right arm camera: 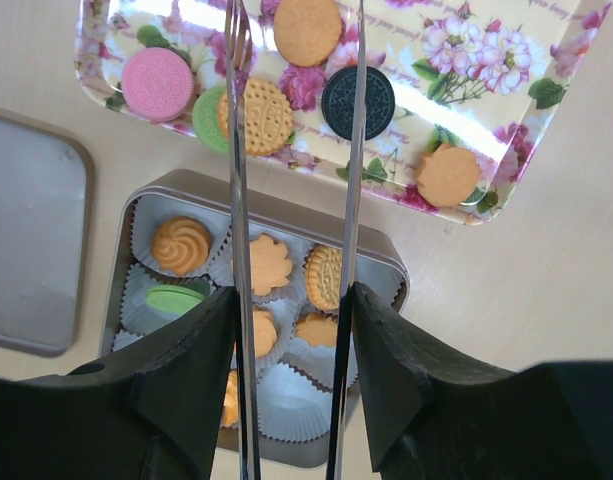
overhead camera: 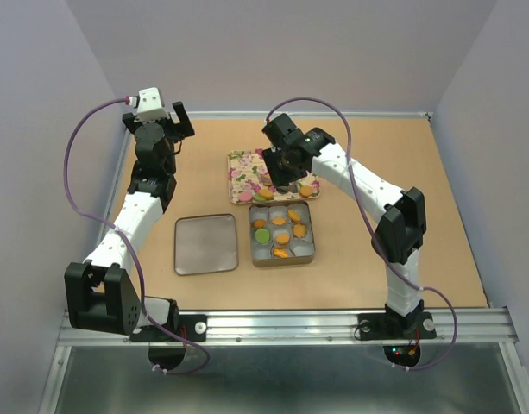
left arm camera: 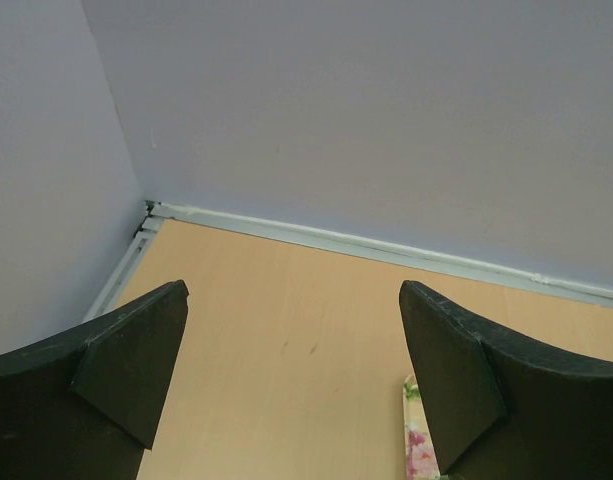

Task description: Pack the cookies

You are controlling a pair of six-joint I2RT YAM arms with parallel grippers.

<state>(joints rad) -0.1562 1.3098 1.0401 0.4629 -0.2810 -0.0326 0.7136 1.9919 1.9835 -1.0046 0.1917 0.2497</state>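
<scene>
The cookies lie partly on a floral tray [right arm camera: 506, 90] [overhead camera: 243, 164]: a pink one [right arm camera: 156, 83], a green one [right arm camera: 208, 120], a dark one [right arm camera: 358, 102] and three orange ones [right arm camera: 307, 30]. Others sit in white paper cups in the open tin [right arm camera: 386, 262] [overhead camera: 281, 233]. My right gripper [right arm camera: 293, 300] [overhead camera: 286, 177] is part open on metal tongs [right arm camera: 351, 150], held over the tin's far edge. The tong arms stand apart and reach over the tray, either side of the top orange cookie, holding nothing. My left gripper [left arm camera: 294, 300] [overhead camera: 165, 121] is open and empty near the far left corner.
The tin's lid [overhead camera: 205, 244] [right arm camera: 31, 240] lies flat left of the tin. Walls enclose the table at back and sides. A strip of the floral tray's edge [left arm camera: 416, 440] shows by the left gripper's right finger.
</scene>
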